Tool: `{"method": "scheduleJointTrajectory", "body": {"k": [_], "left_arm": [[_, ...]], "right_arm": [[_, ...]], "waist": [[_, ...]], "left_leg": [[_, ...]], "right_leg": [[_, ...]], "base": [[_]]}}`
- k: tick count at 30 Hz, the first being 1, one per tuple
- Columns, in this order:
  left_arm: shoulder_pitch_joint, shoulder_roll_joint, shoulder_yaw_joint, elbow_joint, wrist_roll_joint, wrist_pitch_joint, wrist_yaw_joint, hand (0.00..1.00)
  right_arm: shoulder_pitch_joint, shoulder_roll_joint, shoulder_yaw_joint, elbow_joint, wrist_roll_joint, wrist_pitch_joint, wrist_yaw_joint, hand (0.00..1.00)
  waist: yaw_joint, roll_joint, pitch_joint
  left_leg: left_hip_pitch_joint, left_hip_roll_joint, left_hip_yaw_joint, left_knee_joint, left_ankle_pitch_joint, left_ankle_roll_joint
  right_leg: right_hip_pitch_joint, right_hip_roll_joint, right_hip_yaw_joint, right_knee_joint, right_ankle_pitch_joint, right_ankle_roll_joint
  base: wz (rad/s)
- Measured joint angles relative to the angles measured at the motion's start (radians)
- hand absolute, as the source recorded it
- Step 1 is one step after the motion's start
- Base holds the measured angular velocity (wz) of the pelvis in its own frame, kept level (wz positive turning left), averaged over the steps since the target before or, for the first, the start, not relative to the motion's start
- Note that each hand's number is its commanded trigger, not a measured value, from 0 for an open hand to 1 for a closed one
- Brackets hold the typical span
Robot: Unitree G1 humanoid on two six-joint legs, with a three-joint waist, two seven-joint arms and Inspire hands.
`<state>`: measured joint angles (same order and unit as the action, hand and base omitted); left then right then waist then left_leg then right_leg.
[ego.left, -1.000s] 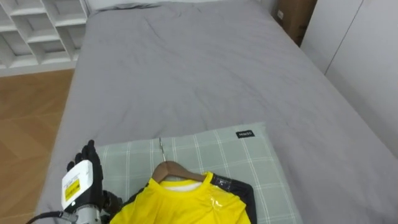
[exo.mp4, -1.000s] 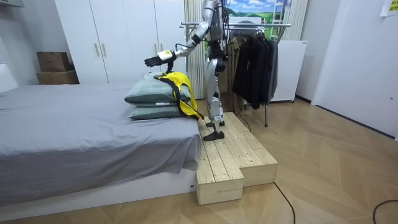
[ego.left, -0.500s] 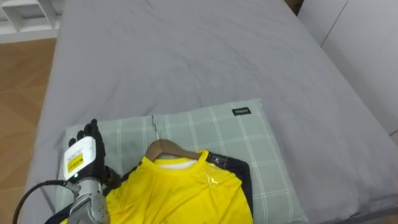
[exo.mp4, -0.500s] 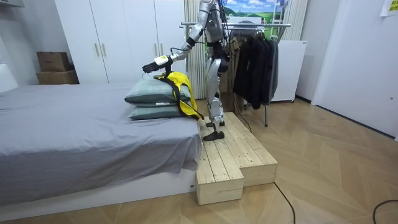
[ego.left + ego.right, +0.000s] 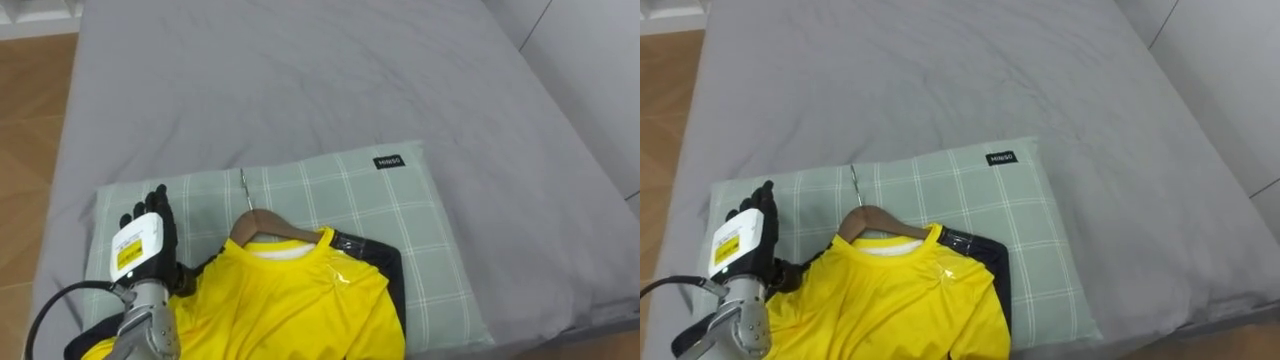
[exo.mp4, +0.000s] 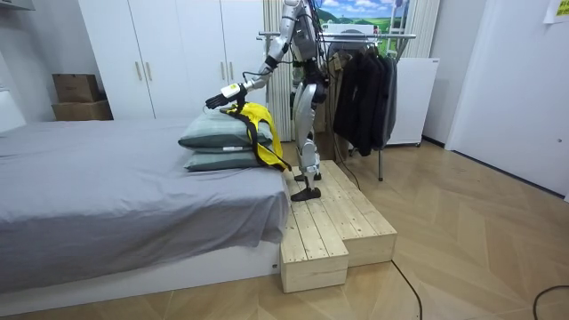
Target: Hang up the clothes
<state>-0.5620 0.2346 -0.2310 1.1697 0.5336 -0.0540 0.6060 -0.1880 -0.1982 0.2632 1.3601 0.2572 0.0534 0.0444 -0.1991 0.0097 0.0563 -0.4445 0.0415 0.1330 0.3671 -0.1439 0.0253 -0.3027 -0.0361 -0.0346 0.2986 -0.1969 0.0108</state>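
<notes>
A yellow shirt point(image 5: 300, 310) on a wooden hanger point(image 5: 262, 225) lies on a green checked pillow point(image 5: 350, 190) at the near end of the grey bed point(image 5: 300, 90). The hanger's metal hook point(image 5: 243, 188) points toward the far end of the bed. The shirt's shoulder and sleeve on the right side are black. My left hand point(image 5: 145, 245) is open, fingers straight, low over the pillow just left of the shirt's shoulder. In the room view my left hand point(image 6: 218, 94) reaches out over the stacked pillows point(image 6: 213, 135) while I stand on a wooden platform point(image 6: 329, 222) beside the bed.
A clothes rack point(image 6: 356, 36) with dark clothes point(image 6: 360, 89) stands behind me. White wardrobes point(image 6: 169, 53) line the wall. Wooden floor point(image 5: 25, 150) runs along the bed's left side, and a white wall point(image 5: 590, 70) is on its right.
My left arm has come down, bringing the hand lower over the pillow and closer to the shirt. The head camera has tilted down, so the pillow and shirt sit higher in view.
</notes>
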Motion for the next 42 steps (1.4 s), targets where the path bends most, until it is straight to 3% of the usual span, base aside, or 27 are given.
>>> {"method": "scheduleJointTrajectory", "body": {"k": [11,15,31,36,42], "left_arm": [[0.001,0.019,-0.048,-0.001,-0.03,0.0,-0.039,0.0],[0.002,0.019,-0.048,-0.001,-0.028,0.0,-0.073,0.0],[0.019,0.015,-0.048,-0.004,-0.016,0.001,-0.074,0.0],[0.02,0.014,-0.048,-0.011,0.027,0.002,-0.095,0.0],[0.021,0.017,-0.048,-0.015,0.026,0.003,-0.148,0.0]], "right_arm": [[0.0,0.005,0.0,0.0,0.0,-0.009,-0.01,0.0],[0.002,0.004,-0.001,-0.001,0.001,-0.009,-0.01,0.0],[0.023,-0.007,0.0,-0.002,0.012,-0.018,-0.005,0.0],[0.029,-0.019,-0.003,-0.005,0.008,-0.019,0.01,0.0],[0.034,-0.033,-0.002,-0.005,0.007,-0.019,0.047,0.0]], "waist": [[-0.001,0.001,0.0003],[0.0,0.002,0.0002],[0.012,0.02,-0.0048],[0.012,0.035,-0.0188],[0.011,0.035,-0.021]], "left_leg": [[0.012,0.0,0.003,0.0,0.0,0.0],[0.016,0.0,0.004,-0.007,0.0,0.0],[0.089,0.0,0.027,-0.032,0.001,-0.002],[0.113,-0.003,0.034,-0.051,0.008,-0.002],[0.143,-0.009,0.038,-0.079,0.031,-0.005]], "right_leg": [[0.012,0.0,0.003,-0.005,0.0,0.0],[0.012,0.001,0.003,-0.004,0.0,0.0],[0.066,-0.005,0.0,-0.009,0.0,0.0],[0.08,-0.008,0.001,-0.008,0.0,0.0],[0.097,-0.011,0.005,-0.011,0.0,0.0]], "base": [[0.0],[0.0],[-0.03],[-0.01],[0.0]]}}
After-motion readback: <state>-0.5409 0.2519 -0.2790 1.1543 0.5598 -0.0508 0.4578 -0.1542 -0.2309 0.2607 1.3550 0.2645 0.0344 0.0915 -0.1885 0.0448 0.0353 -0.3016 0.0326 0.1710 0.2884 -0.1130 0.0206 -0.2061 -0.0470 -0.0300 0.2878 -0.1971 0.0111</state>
